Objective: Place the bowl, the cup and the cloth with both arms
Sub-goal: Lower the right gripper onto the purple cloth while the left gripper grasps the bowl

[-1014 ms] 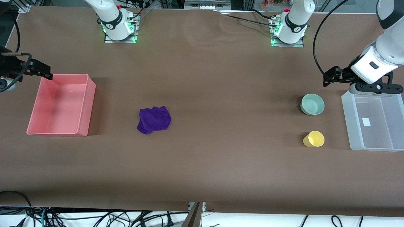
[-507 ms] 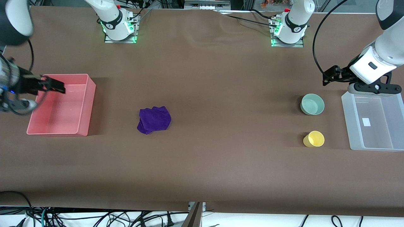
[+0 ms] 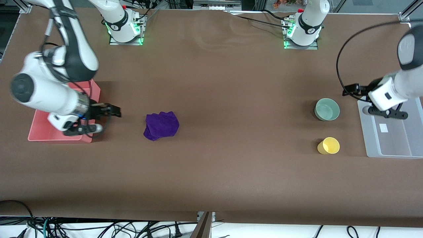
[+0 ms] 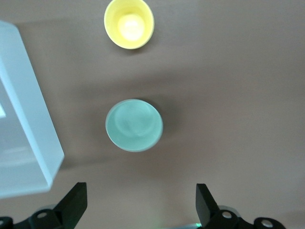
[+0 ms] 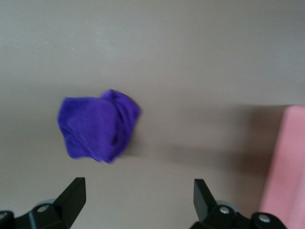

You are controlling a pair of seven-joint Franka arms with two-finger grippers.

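The purple cloth lies rumpled on the table and shows in the right wrist view. My right gripper is open and empty, over the table between the pink bin and the cloth. The mint-green bowl stands upright and also shows in the left wrist view. The yellow cup stands nearer to the front camera than the bowl and also shows in the left wrist view. My left gripper is open and empty, over the table between the bowl and the clear bin.
A pink bin stands at the right arm's end, partly hidden by the right arm; its edge shows in the right wrist view. A clear plastic bin stands at the left arm's end and shows in the left wrist view.
My right arm has swung from the pink bin's outer end across it toward the cloth. My left gripper has moved down toward the bowl.
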